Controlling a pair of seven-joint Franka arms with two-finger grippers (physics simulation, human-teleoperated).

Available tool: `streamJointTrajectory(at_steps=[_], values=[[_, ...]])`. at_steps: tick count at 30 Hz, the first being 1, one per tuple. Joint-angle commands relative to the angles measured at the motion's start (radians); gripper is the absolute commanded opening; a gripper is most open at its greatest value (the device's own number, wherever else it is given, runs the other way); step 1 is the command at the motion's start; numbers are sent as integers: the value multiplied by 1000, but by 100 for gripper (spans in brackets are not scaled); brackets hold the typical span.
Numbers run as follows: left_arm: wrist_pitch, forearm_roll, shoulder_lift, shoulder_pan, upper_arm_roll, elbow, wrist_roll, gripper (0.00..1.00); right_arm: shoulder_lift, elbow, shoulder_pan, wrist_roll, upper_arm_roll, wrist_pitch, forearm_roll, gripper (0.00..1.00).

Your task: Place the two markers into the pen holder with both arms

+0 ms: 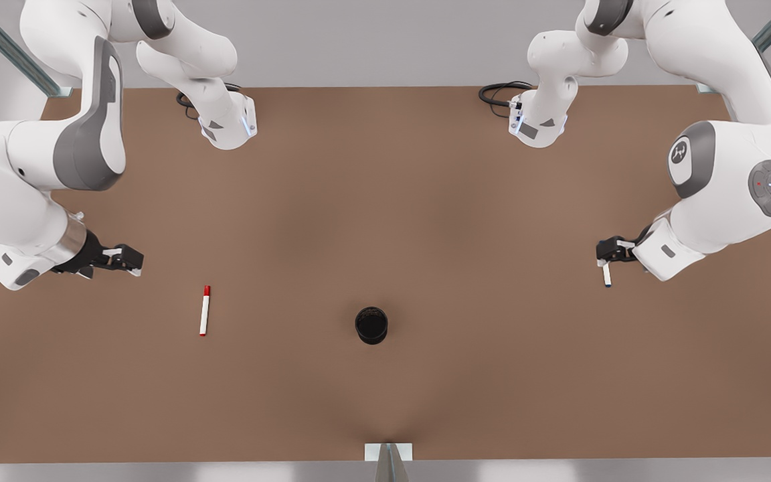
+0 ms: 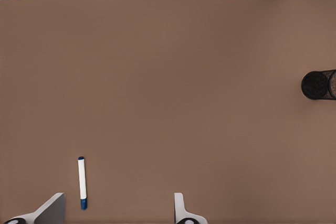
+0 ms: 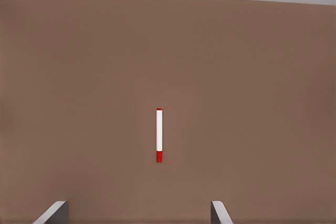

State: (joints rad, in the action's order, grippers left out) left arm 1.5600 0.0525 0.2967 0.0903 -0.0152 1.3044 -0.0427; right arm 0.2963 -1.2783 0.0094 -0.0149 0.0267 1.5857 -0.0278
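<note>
Now – left pincer (image 1: pixel 605 258) spread over blue marker (image 2: pixel 82 182), right pincer (image 1: pixel 124 258) spread, red marker (image 3: pixel 159 135) lying ahead, pen holder (image 1: pixel 371 325) mid-table.

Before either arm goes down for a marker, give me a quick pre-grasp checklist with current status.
1. Left hand open: ok, fingers spread.
2. Left hand over the blue marker: not ok, the marker lies near one finger, off centre.
3. Right hand open: ok.
4. Right hand lined up with the red marker: ok, centred ahead between the fingers, not yet reached.
5. Pen holder upright, nothing around it: ok.
6. Both markers flat on the table: ok.
</note>
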Motion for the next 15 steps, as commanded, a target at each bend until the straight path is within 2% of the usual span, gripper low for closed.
streamJointTrajectory(at_steps=[1,3,5,9,10,13,15], values=[[3,0,1,-4,0,0,-5,100,1,0,-3,-3,-1,23,2,100],[3,0,13,-7,-2,0,-5,100,32,-1,-5,7,-7,40,3,100],[90,0,27,-34,-29,62,-5,100,64,-1,-19,9,-5,42,2,100],[442,29,22,-41,-138,364,-25,100,98,0,-6,30,-2,66,0,100],[534,102,25,-41,-178,449,-132,100,104,-4,-3,33,1,83,-3,100],[663,122,32,-47,-183,579,-146,100,121,-15,4,44,2,106,-1,100],[739,122,41,-55,-204,647,-213,100,149,-75,7,84,12,195,9,100]])
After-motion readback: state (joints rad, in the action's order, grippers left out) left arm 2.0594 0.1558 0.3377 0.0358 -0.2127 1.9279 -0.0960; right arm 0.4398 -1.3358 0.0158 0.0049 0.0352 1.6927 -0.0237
